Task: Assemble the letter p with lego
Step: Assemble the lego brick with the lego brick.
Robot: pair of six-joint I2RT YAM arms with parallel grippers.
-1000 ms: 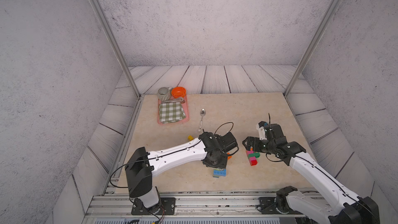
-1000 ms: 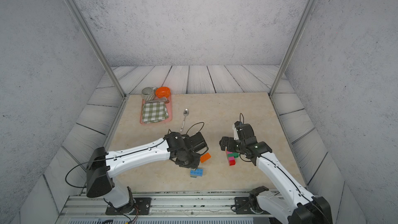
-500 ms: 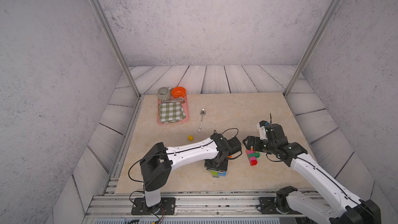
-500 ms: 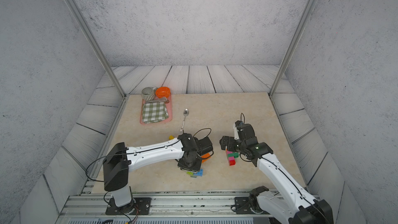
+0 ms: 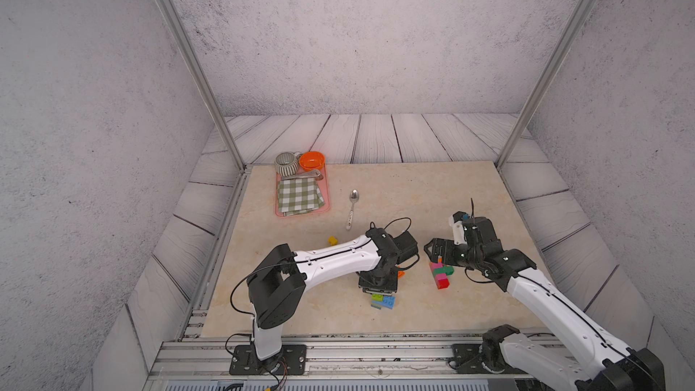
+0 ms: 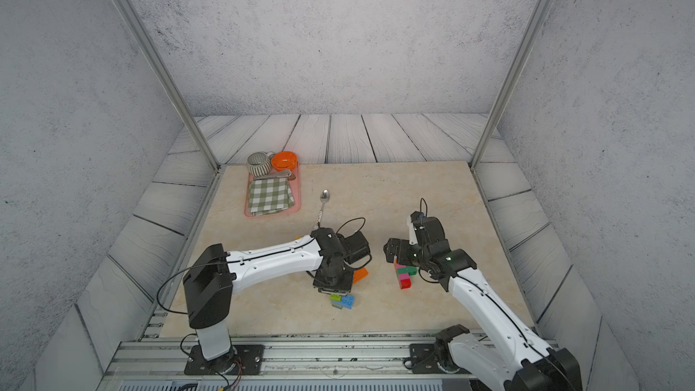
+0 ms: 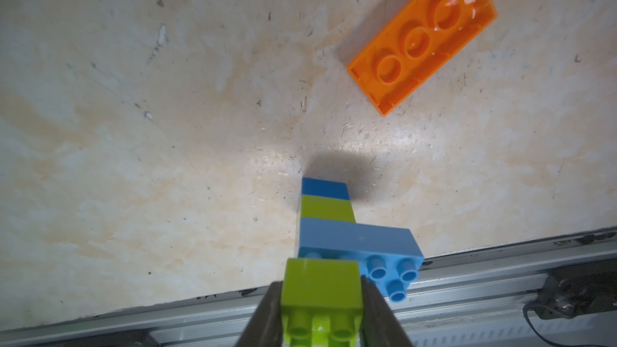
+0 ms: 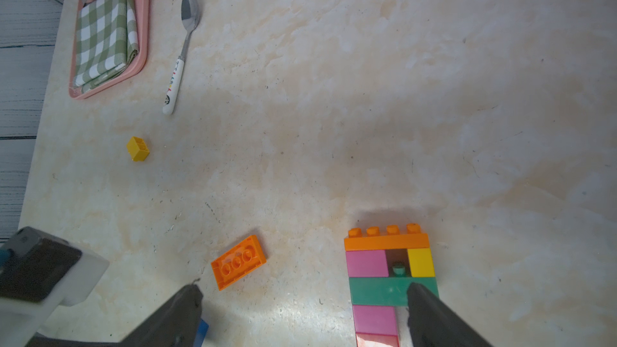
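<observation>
1 yellow brick (image 5: 332,240) lies left of the spoon (image 8: 187,38), whose handle print is too small to read. Near the front edge, the left gripper (image 7: 321,292) pinches a lime brick (image 7: 320,275) ending a blue-lime stack (image 7: 329,221). 1 orange brick (image 7: 422,40) lies studs down. The P (image 8: 390,275) lies flat, with its red foot cut off. The right gripper (image 8: 304,290) gapes wide and holds nothing.

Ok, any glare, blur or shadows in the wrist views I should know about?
Left wrist view: the gripped lime brick is blurred, likely too near the lens; shadow and a glare patch on the table at the base of the stack. Right wrist view: glare on the table beside the build; spoon sharp.
</observation>
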